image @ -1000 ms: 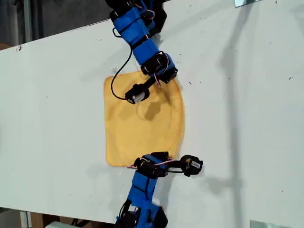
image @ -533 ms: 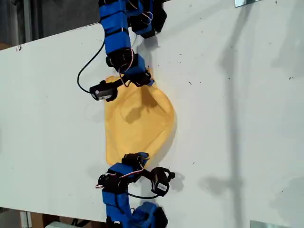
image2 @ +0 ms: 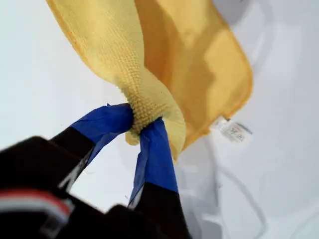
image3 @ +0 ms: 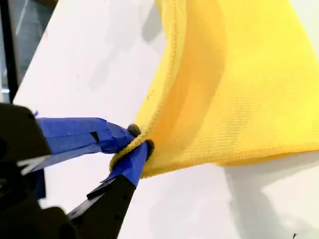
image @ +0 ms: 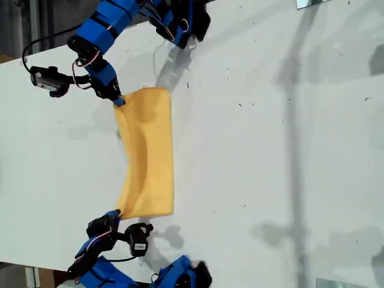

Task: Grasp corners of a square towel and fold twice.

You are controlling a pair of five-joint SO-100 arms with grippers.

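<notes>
- First wrist view: the first gripper (image2: 142, 124) has its blue-taped fingers (image2: 107, 124) pinched tight on a bunched corner (image2: 144, 107) of the towel (image2: 189, 64), with no gap between them.
- Beyond the pinch, the yellow-orange cloth hangs in two layers, the inner face in shadow.
- A small white tag (image2: 230, 129) shows just past the lower layer's rounded edge, over the white table (image2: 40, 74).
- Second wrist view: the second gripper (image3: 137, 144) is closed on another corner (image3: 149, 159). One taped finger is above the hem and one below, and the cloth is folded over itself at the bite.
- From that grip the towel spreads away as a broad yellow sheet, its free edge lying on the table.
- A dark strip beyond the table edge shows farther back.
- Exterior view: the towel lies as a long doubled strip at about 9 o'clock from the picture's centre, running along the 12-to-6 line.
- One blue arm (image: 102, 33) comes in from 11 o'clock, its jaws meeting the strip's 12 o'clock end.
- The other blue arm (image: 99, 270) comes in from 7 o'clock and meets the 6 o'clock end.
- The wrist views do not settle which arm is first and which is second.
- The strip's edge toward 9 o'clock, between the two held ends, bows inward. The edge toward 3 o'clock runs fairly straight on the table.
- Toward 3 o'clock the table is bare white with small dark specks.
</notes>
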